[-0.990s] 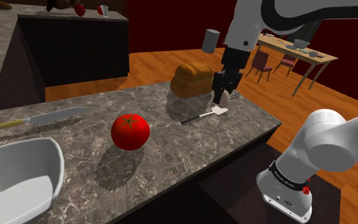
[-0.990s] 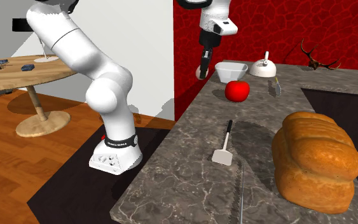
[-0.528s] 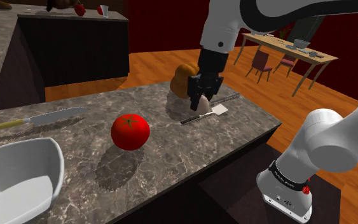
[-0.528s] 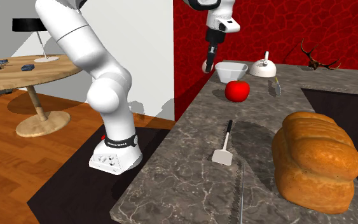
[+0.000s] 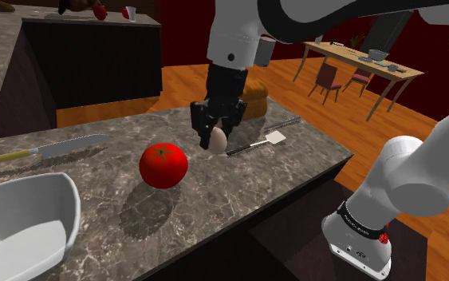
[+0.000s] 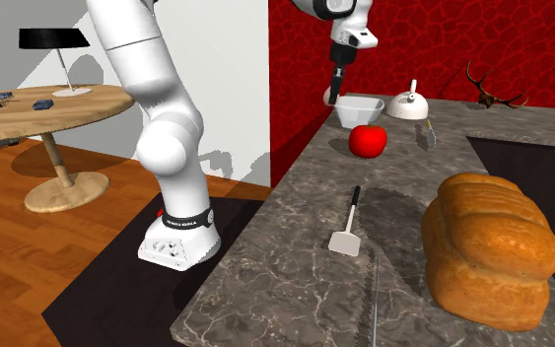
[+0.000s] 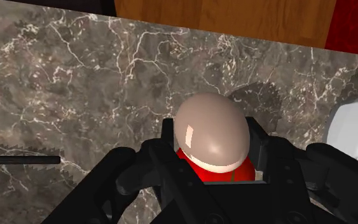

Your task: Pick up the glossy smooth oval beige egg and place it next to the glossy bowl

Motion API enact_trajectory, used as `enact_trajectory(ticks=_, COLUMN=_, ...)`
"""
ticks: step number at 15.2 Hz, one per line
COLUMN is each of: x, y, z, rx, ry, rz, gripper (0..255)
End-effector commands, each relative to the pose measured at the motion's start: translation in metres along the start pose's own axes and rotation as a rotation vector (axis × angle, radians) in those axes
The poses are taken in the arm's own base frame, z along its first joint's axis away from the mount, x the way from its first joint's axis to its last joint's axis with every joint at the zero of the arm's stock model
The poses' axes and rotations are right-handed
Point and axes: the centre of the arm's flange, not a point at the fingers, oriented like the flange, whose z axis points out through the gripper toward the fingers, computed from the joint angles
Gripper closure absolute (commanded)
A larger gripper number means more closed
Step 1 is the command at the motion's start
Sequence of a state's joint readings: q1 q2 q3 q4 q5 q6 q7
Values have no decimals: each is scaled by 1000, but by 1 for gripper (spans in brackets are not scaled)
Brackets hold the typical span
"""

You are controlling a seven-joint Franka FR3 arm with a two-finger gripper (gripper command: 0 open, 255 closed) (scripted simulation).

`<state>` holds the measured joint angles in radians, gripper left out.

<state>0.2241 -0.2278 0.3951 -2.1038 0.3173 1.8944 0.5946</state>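
Note:
My gripper [image 5: 217,134] is shut on a smooth beige egg [image 5: 218,141] and holds it in the air above the marble counter, between the red tomato [image 5: 163,165] and the spatula [image 5: 258,144]. In the wrist view the egg [image 7: 210,137] sits clasped between the black fingers [image 7: 168,130], with the tomato [image 7: 217,170] right below it and the white bowl [image 7: 357,127] off to one side. The glossy white bowl [image 5: 64,209] stands at the counter's near end in the shoulder view's lower left. From the second exterior view the gripper [image 6: 333,96] hangs close to the bowl [image 6: 358,110].
A bread loaf [image 6: 487,251] lies on the counter, partly behind the arm in the shoulder view. A knife [image 5: 47,149] lies beyond the tomato near the bowl. A white kettle-like object [image 6: 408,104] stands past the bowl. The counter edge drops to a wooden floor.
The arm has carried the egg toward the shoulder view's left, away from the bread and spatula and closer to the tomato and bowl. The grip has stayed shut.

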Motion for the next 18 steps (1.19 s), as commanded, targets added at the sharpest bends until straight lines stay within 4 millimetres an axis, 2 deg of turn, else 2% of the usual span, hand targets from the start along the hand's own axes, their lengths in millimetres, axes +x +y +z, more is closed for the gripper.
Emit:
enact_trajectory(ticks=1, x=5, y=-29, z=3, rx=2, ry=-1, rz=1, gripper=255)
enact_trajectory(ticks=18, x=51, y=-248, z=36, rx=2, ry=-1, rz=1, gripper=255)
